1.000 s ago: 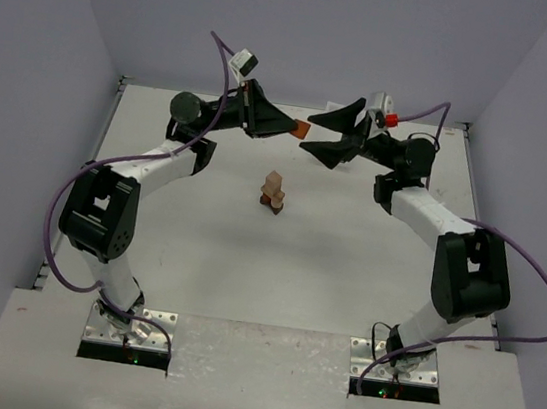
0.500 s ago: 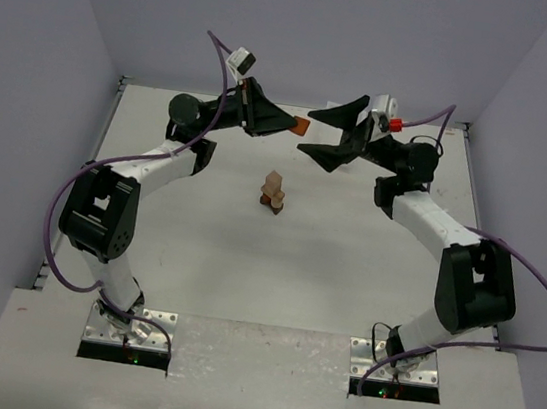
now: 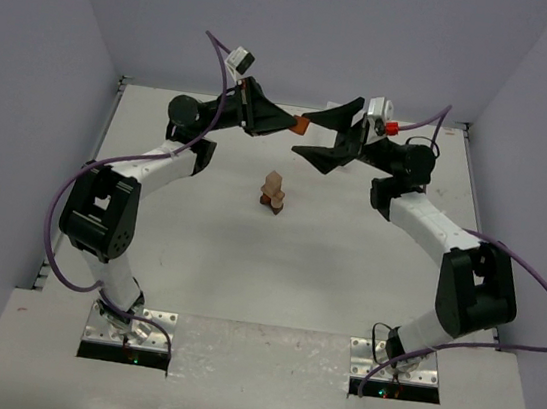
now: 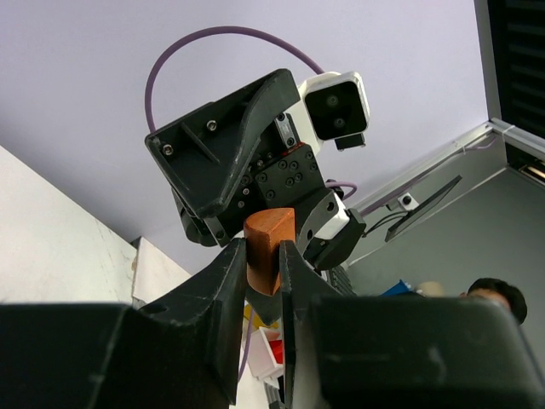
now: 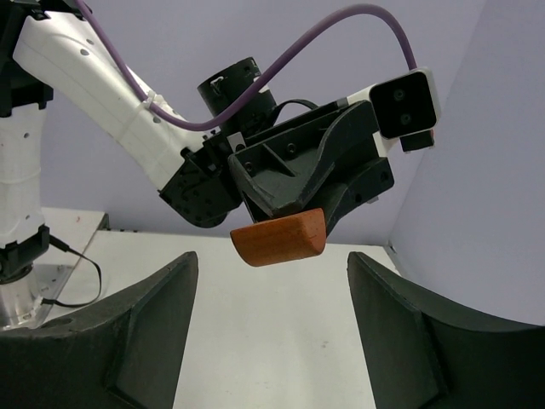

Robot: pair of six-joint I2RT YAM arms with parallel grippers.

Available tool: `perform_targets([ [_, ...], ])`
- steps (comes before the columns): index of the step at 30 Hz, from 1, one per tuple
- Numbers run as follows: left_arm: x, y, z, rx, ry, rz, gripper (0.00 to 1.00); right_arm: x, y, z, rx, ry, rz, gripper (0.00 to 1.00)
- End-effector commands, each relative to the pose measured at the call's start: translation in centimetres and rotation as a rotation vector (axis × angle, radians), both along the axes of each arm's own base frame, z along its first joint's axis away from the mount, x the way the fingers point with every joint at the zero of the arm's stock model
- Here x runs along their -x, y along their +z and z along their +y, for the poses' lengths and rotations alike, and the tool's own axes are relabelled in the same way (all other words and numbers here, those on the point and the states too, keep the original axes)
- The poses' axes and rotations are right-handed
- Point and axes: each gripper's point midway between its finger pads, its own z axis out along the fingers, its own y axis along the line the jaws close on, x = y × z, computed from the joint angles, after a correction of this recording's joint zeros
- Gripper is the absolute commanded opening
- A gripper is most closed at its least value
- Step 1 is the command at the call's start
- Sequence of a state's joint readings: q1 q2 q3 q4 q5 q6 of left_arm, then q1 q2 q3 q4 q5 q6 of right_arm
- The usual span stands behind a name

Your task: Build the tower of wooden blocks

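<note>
One orange-brown block (image 3: pixel 303 125) sits pinched in the left claw (image 3: pixel 293 122); right claw (image 3: pixel 304 135) stands wide open, empty.

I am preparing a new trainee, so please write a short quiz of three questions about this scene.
1. True or false: the left gripper is shut on an orange-brown block.
2. Choose one: the right gripper is A) open, B) shut on a block, C) out of view.
3. Short answer: does either gripper touch the wood block tower?
Key: 1 true; 2 A; 3 no, both are raised away from it.
</note>
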State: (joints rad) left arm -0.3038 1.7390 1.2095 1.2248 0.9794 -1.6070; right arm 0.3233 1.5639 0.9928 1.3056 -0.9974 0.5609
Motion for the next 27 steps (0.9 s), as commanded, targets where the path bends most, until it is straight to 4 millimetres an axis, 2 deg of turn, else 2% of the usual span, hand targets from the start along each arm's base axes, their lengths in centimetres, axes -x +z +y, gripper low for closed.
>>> perform_targets([
  [1, 0.05, 0.53, 0.53, 0.03, 0.018, -0.047, 0.0, 3.45, 5.78, -1.02, -0.13, -0.01, -0.364, 0.7],
  [12, 0.12, 0.34, 0.54, 0.032, 0.012, -0.039, 0.0, 3.34, 6.32, -1.13, -0.143, -0.039, -0.401, 0.68],
  [19, 0.1, 0.33, 0.47, 0.032, 0.011, -0.037, 0.0, 3.32, 6.36, -1.11, -0.142, -0.044, -0.407, 0.59],
  [27, 0.14, 0.16, 0.46, 0.026, 0.01, -0.033, 0.0, 3.33, 6.6, -1.05, -0.142, -0.044, -0.419, 0.58],
])
